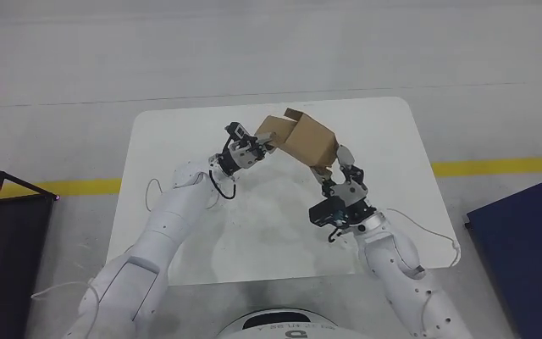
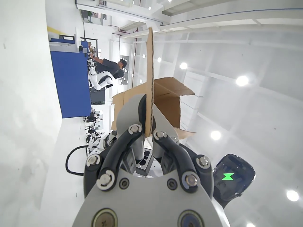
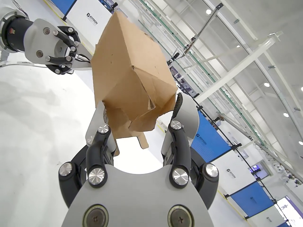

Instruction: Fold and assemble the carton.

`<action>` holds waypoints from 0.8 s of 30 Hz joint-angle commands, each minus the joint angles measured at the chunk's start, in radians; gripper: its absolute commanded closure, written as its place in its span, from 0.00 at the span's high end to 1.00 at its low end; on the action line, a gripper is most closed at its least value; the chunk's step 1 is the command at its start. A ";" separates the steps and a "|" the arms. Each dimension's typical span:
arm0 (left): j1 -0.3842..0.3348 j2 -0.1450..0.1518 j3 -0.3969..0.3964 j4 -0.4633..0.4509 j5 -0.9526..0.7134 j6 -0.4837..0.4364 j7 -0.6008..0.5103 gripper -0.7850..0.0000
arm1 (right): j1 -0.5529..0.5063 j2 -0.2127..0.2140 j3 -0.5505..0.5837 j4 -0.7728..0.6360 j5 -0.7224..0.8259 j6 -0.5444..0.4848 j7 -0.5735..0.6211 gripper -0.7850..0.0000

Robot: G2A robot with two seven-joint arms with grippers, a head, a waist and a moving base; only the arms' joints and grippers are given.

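Carton [image 1: 298, 137] aloft: left gripper [image 2: 148, 109] clamped on its 9 o'clock flap, right gripper [image 3: 140, 102] wide open around the 5 o'clock bottom flaps, so next, probably, tucking them shut.

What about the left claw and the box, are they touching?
Touching. The left wrist view shows the left gripper clamped on a flap of the carton.

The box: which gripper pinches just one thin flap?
The left gripper: it clamps one flap of the box. The right gripper spreads wide around the box's folded end.
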 commanded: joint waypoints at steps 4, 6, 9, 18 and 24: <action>-0.004 0.001 -0.005 0.002 0.023 -0.013 -0.007 0.00 | -0.010 -0.002 -0.010 -0.010 -0.095 0.015 0.071 0.62; -0.006 0.001 -0.007 0.005 0.031 -0.019 -0.006 0.00 | -0.011 -0.004 -0.020 -0.013 -0.148 0.023 0.108 0.61; -0.009 0.001 -0.008 0.007 0.046 -0.029 -0.006 0.00 | -0.011 -0.008 -0.033 -0.017 -0.230 0.049 0.170 0.59; -0.012 0.002 -0.012 0.024 0.084 -0.043 0.004 0.00 | -0.014 -0.022 -0.073 -0.033 -0.375 0.138 0.280 0.49; -0.016 0.001 -0.011 0.029 0.108 -0.050 0.012 0.00 | -0.010 -0.030 -0.084 -0.025 -0.365 0.178 0.270 0.27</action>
